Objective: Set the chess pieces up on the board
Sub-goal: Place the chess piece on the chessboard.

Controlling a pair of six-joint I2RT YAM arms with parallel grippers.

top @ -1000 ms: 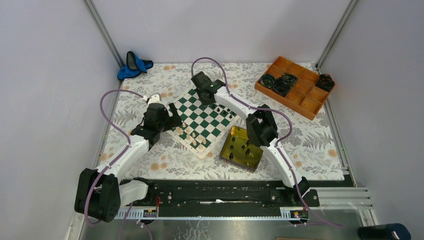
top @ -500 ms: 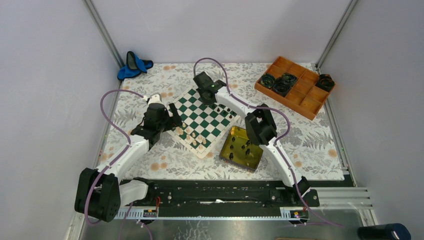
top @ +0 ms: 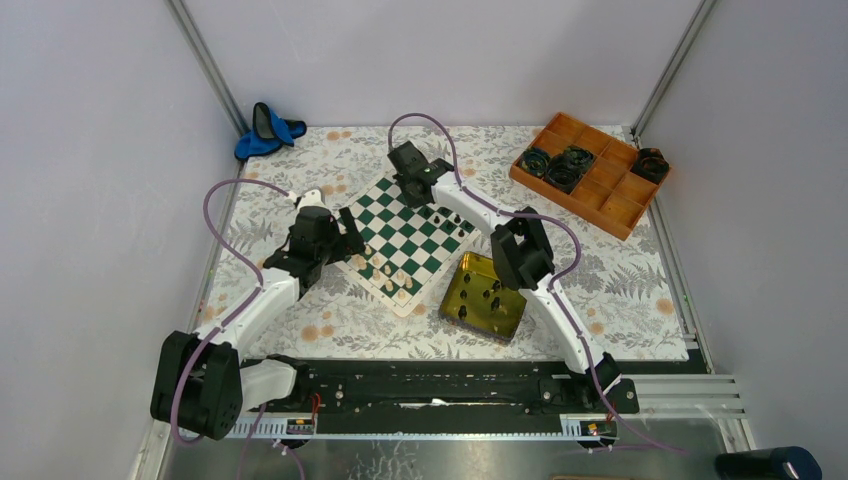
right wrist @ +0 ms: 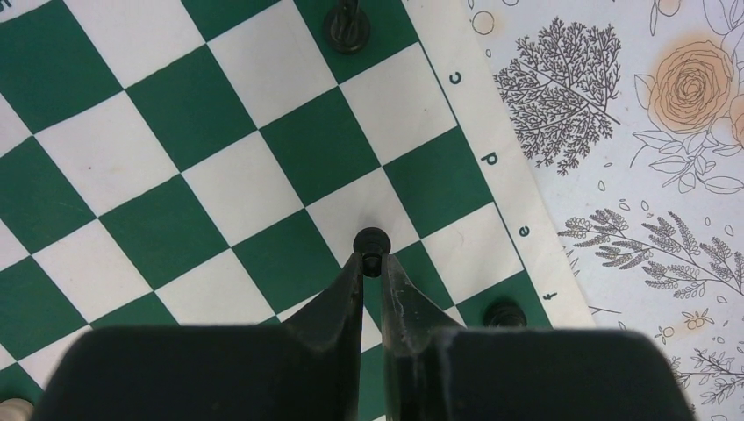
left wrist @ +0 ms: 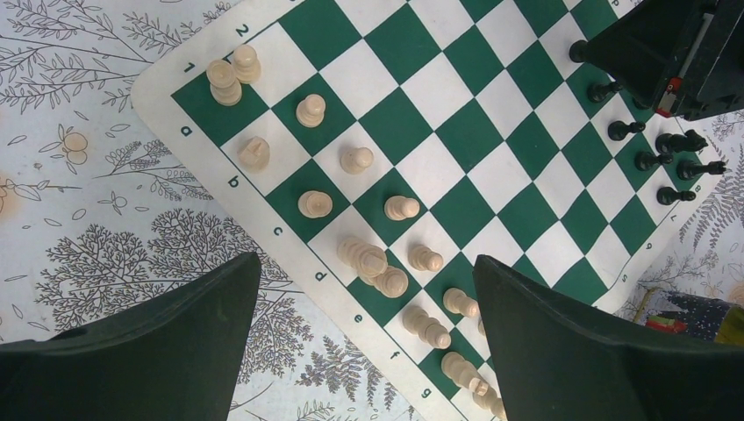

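Note:
The green and white board lies mid-table. Cream pieces stand along its near-left edge and fill two rows in the left wrist view. Black pieces stand at the far-right edge, also in the left wrist view. My right gripper hangs over the board's far corner. In its wrist view it is shut on a black pawn above the board near file e. My left gripper is open and empty over the cream rows.
A yellow-gold tin tray with several black pieces sits right of the board. An orange compartment tray with black coiled items stands at the back right. A blue item lies at the back left. Two more black pieces stand near the held pawn.
My right gripper has shifted slightly to the right with the pawn in it. The left arm has barely moved.

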